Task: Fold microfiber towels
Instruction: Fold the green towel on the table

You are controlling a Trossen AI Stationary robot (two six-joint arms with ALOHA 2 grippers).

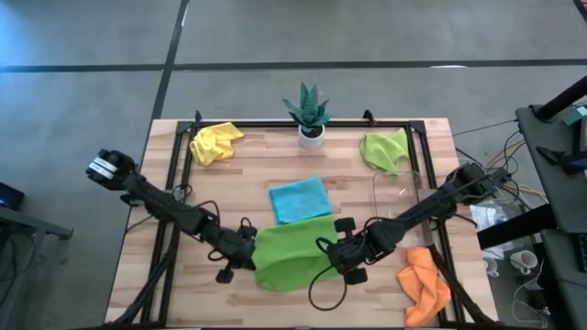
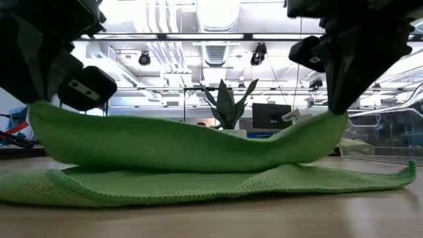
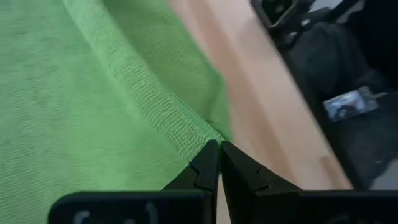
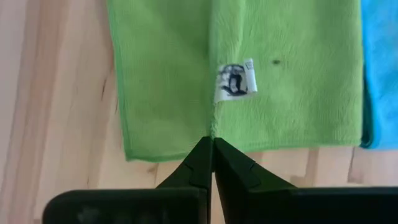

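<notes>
Print on the lime green towel's (image 4: 249,93) white tag (image 4: 235,79), too small to read

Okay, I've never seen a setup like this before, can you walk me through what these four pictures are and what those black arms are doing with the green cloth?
This is a robot with two dark arms working at a wooden table. Each arm ends in a two-finger tool. One picture looks straight down on the table, one looks level across the tabletop, and the other two come from cameras on each wrist.

On the table lie small towels: a light blue towel in the middle, a yellow towel and a second green towel at the far corners, and an orange towel at the near right. A potted plant stands at the far edge.

The left tool and right tool are each pinched shut on an edge of the large green towel, lifting part of it off the table while the rest lies flat.
</notes>
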